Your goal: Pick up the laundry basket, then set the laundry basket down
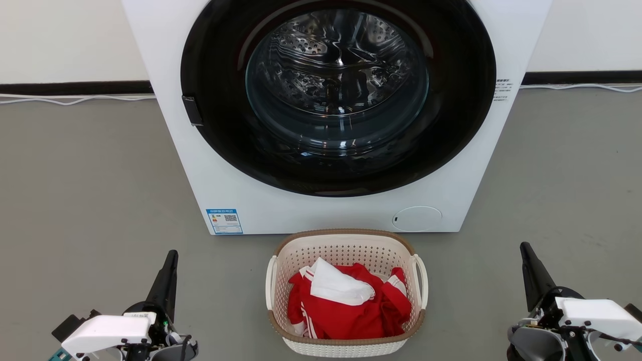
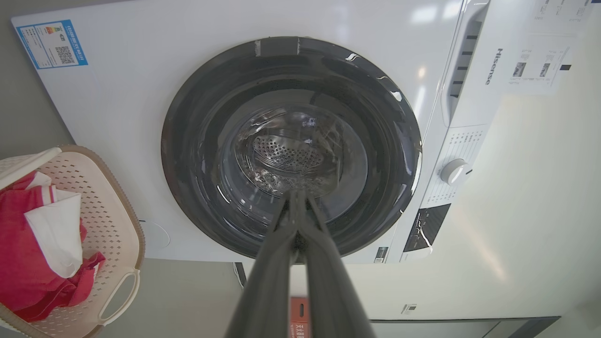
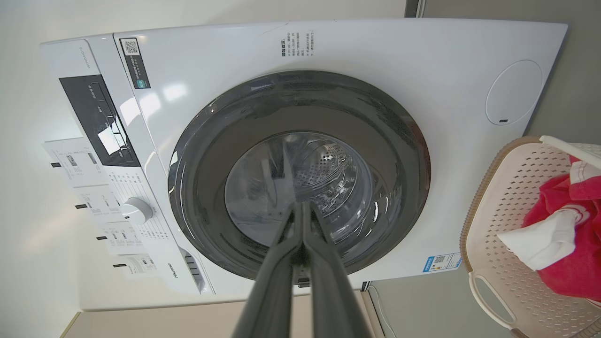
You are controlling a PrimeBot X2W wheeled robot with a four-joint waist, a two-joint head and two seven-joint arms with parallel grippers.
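The laundry basket point(image 1: 346, 248) stands on the grey floor just in front of the washing machine, cream and perforated with a brown rim and white loop handles. Red and white clothes lie inside it. It shows at the left edge of the left wrist view point(image 2: 110, 206) and at the right edge of the right wrist view point(image 3: 504, 197). My left gripper point(image 1: 173, 255) is low at the left, well clear of the basket, fingers shut and empty point(image 2: 296, 195). Far off on the other side, my right gripper point(image 1: 524, 248) is likewise shut on nothing point(image 3: 300, 206).
A white front-loading washing machine point(image 1: 321, 210) with a dark round door, closed, rises right behind the basket. White cables point(image 1: 75, 100) run along the wall's dark baseboard. Grey floor lies on both sides of the basket.
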